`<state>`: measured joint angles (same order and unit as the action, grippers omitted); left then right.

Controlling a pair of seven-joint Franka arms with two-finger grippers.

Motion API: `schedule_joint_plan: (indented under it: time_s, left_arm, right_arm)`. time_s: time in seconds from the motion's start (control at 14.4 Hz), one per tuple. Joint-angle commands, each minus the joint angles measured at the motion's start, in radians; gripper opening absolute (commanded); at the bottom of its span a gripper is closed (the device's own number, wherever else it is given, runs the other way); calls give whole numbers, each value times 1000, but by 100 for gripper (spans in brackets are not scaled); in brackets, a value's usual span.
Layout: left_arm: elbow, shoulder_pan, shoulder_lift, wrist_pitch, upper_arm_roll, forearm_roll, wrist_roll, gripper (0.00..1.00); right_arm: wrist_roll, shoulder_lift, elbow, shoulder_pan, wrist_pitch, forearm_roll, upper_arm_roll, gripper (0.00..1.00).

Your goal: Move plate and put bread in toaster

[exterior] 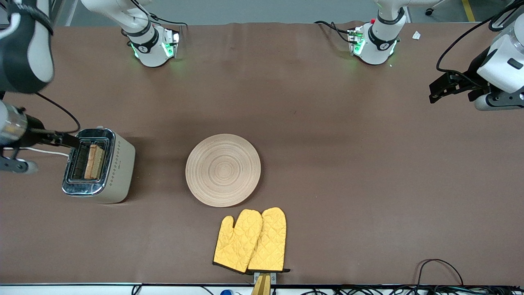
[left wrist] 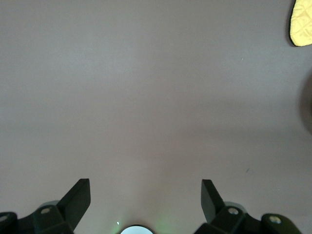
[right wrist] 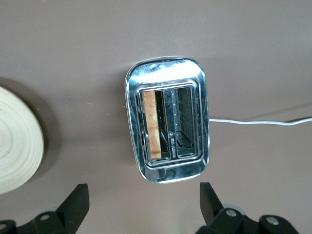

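The cream toaster (exterior: pixel 116 164) with its chrome top (right wrist: pixel 168 83) stands toward the right arm's end of the table. The bread (exterior: pixel 95 161) stands on edge in the slot on the plate's side, and its crust (right wrist: pixel 152 124) shows from above. The pale wooden plate (exterior: pixel 223 170) lies bare at mid-table, its rim (right wrist: pixel 14 146) showing in the right wrist view. My right gripper (exterior: pixel 51 152) (right wrist: pixel 145 195) hangs open and empty, up over the toaster's outer end. My left gripper (exterior: pixel 452 95) (left wrist: pixel 146 192) waits open and empty over bare table at the left arm's end.
A pair of yellow oven mitts (exterior: pixel 251 241) lies nearer the front camera than the plate, and one tip (left wrist: pixel 302 22) shows in the left wrist view. The toaster's white cord (right wrist: pixel 253 122) trails off toward the table's end. Cables (exterior: pixel 440 266) run along the front edge.
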<state>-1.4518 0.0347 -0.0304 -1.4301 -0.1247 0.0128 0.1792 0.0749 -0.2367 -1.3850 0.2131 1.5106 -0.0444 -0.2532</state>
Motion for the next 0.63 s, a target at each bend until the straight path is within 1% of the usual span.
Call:
schedule_joint_plan:
  time_s: [0.0, 0.07, 0.35, 0.42, 0.56]
  left_arm:
    - [5, 1, 1, -3, 0, 3, 5, 100]
    - [5, 1, 3, -3, 0, 4, 5, 100]
    - [5, 2, 6, -1, -6, 4, 6, 100]
    - [5, 2, 6, -1, -7, 4, 5, 100]
    - [5, 1, 7, 0, -7, 4, 5, 100]
  right_arm:
    - [-75, 114, -104, -64, 22, 75, 14, 100]
    - [-87, 146, -133, -87, 25, 99, 12, 100]
    - [-98, 273, -236, -90, 31, 98, 12, 100]
    - [-98, 290, -239, -86, 27, 89, 14, 100]
    - [-96, 295, -241, -80, 28, 89, 20, 100]
